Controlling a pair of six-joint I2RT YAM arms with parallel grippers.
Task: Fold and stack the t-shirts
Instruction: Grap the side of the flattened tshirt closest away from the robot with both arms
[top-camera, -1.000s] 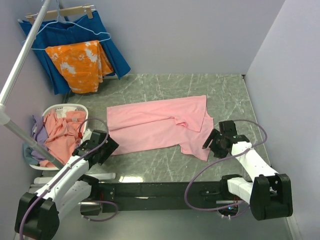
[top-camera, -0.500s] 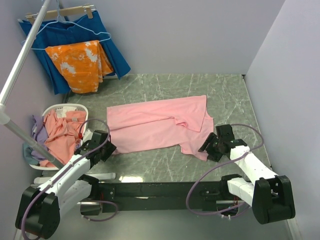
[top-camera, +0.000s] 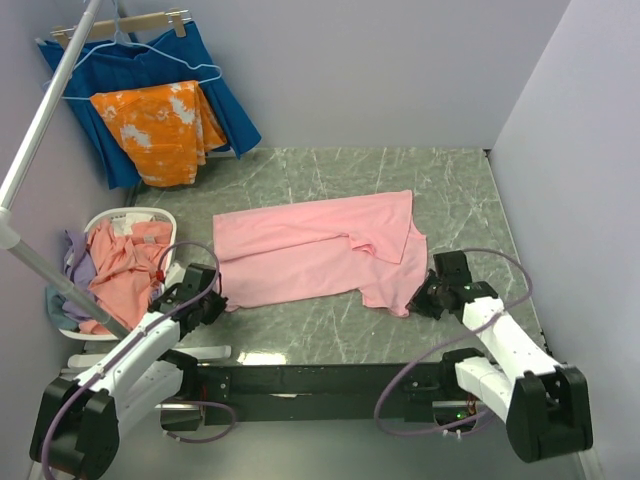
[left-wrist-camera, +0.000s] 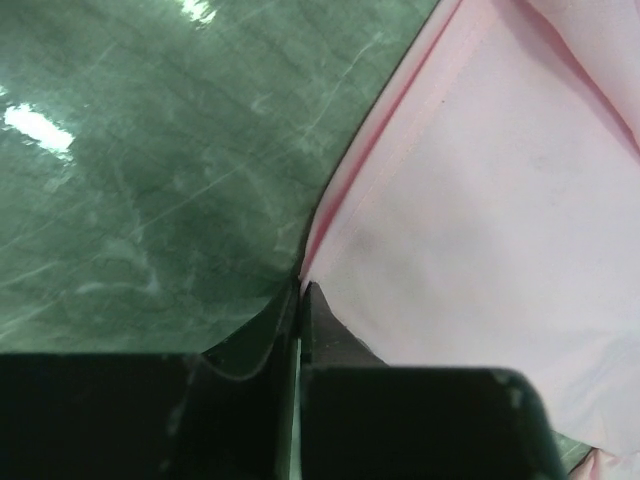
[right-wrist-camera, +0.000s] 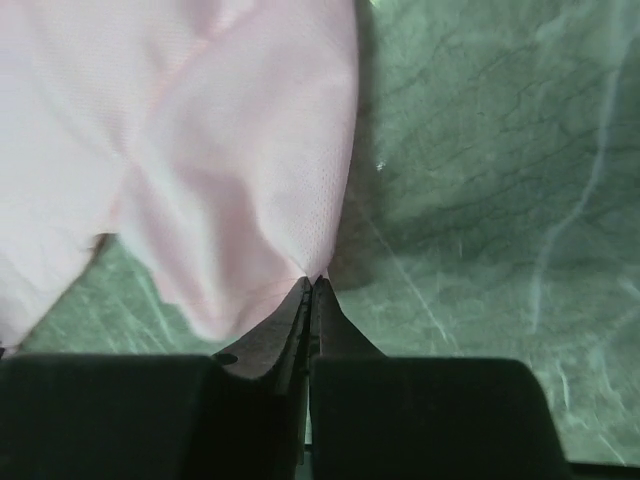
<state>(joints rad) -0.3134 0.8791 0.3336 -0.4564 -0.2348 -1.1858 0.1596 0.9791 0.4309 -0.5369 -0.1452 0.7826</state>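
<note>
A light pink t-shirt (top-camera: 320, 255) lies spread across the green marbled table, partly folded over itself. My left gripper (top-camera: 213, 303) is shut on the shirt's near-left corner; in the left wrist view its jaws (left-wrist-camera: 300, 288) pinch the hem edge of the pink t-shirt (left-wrist-camera: 480, 200). My right gripper (top-camera: 421, 304) is shut on the shirt's near-right corner; the right wrist view shows the cloth (right-wrist-camera: 230, 170) bunched up into the closed tips (right-wrist-camera: 312, 282). More t-shirts, salmon-pink (top-camera: 125, 265) and lilac (top-camera: 78, 262), lie heaped in a white basket.
The white basket (top-camera: 130, 215) stands at the left edge of the table. A dark blue pleated cloth (top-camera: 120, 75) and an orange blotched cloth (top-camera: 160, 125) hang from a rack at the back left. Grey walls close in the back and right.
Both grippers have shut on the shirt's near corners. The right one slid left and down to the hem; the left one stayed in place.
</note>
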